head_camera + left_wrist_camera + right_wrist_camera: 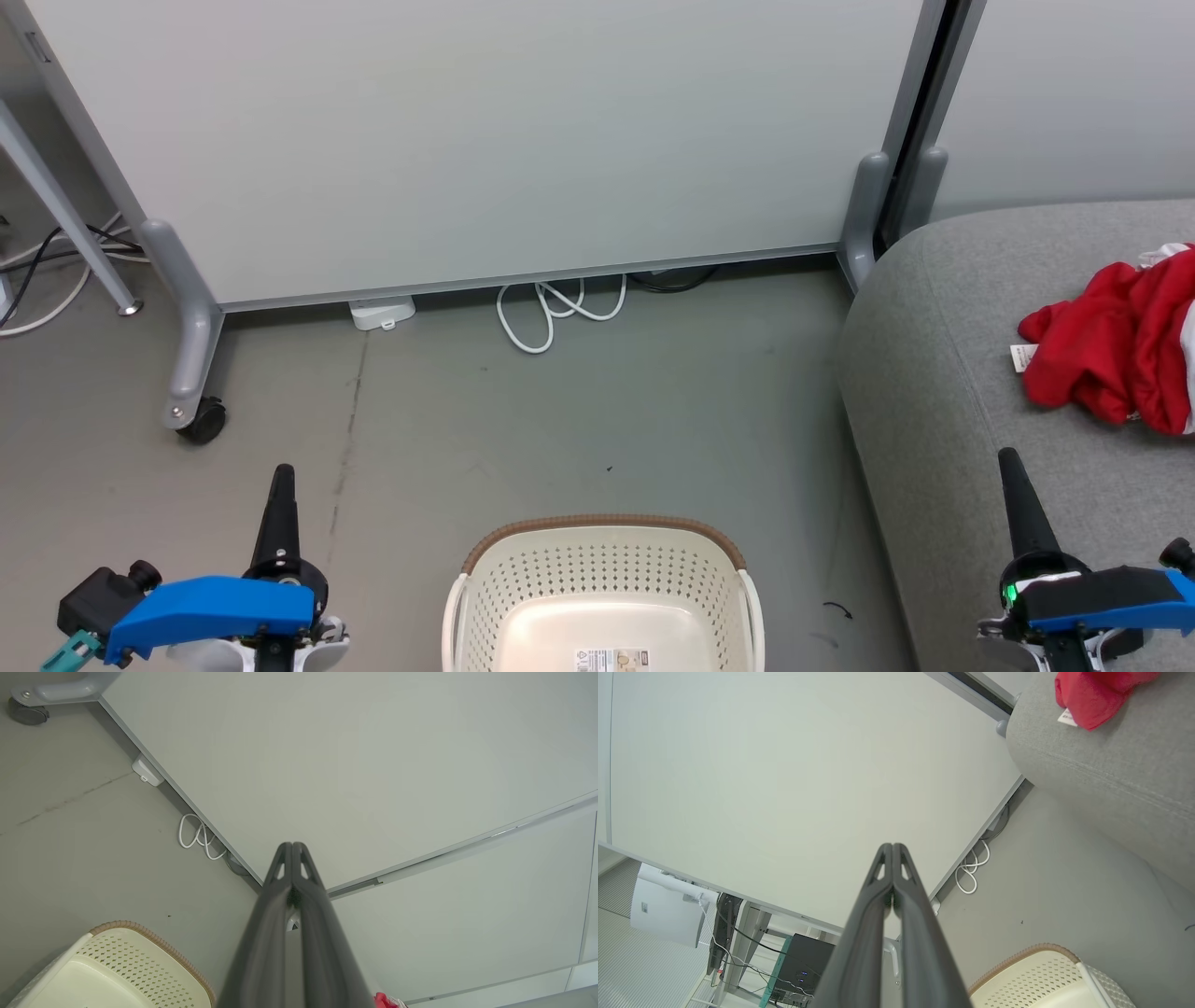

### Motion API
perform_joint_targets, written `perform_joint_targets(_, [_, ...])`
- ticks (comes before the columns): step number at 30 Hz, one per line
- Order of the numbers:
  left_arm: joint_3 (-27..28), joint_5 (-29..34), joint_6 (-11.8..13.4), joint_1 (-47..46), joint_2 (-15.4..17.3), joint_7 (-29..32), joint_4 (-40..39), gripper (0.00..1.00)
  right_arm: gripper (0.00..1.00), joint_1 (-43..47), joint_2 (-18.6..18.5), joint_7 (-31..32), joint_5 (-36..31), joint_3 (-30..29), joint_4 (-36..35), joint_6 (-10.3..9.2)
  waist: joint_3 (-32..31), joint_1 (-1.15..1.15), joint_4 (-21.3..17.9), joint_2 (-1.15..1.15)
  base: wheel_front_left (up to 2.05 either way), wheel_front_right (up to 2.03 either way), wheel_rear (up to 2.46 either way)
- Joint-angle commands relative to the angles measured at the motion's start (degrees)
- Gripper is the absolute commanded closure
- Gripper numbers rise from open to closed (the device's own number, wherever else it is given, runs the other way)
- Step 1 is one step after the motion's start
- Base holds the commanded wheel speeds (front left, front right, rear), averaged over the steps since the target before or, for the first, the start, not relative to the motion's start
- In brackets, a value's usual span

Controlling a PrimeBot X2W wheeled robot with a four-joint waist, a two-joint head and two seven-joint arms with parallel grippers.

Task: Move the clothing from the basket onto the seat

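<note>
I see the red clothing (1116, 355) in a heap on the grey seat (934, 401), far to the right. My right gripper (1008, 459) is near it but not touching. Its two fingers are pressed together with nothing between them. My left gripper (283, 474) is well apart, over the floor (560, 420), fingers pressed together too, holding nothing. The basket (602, 569) sits between both grippers, a sticker (611, 659) on its bottom.

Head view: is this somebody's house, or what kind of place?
Likely an office or lab, not a home: a wheeled partition panel, a bare grey floor with a white cable, and computer gear beyond the panel.
</note>
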Motion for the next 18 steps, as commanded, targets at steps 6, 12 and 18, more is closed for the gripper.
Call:
perform_joint_targets(6, [0.94, -4.34, -0.48, -1.66, 0.04, 1.28, -0.75, 1.0, 1.0, -1.58, -0.37, 1.2, 4.68, 0.06, -0.08, 0.03, 0.02, -0.01, -0.12, 0.0, 0.0, 0.0, 0.0])
perform_joint_targets(12, [1.49, -7.59, -0.51, -1.9, 0.02, 2.09, -0.85, 1.0, 1.0, -1.84, -0.38, 2.05, 8.08, 0.08, 0.13, 0.03, 0.05, -0.01, -0.23, 0.0, 0.0, 0.0, 0.0])
perform_joint_targets(18, [1.98, -10.68, -0.62, -2.07, 0.0, 2.89, -0.91, 1.0, 1.0, -2.16, -0.4, 2.9, 11.28, 0.09, 0.32, 0.03, 0.07, -0.01, -0.34, 0.0, 0.0, 0.0, 0.0])
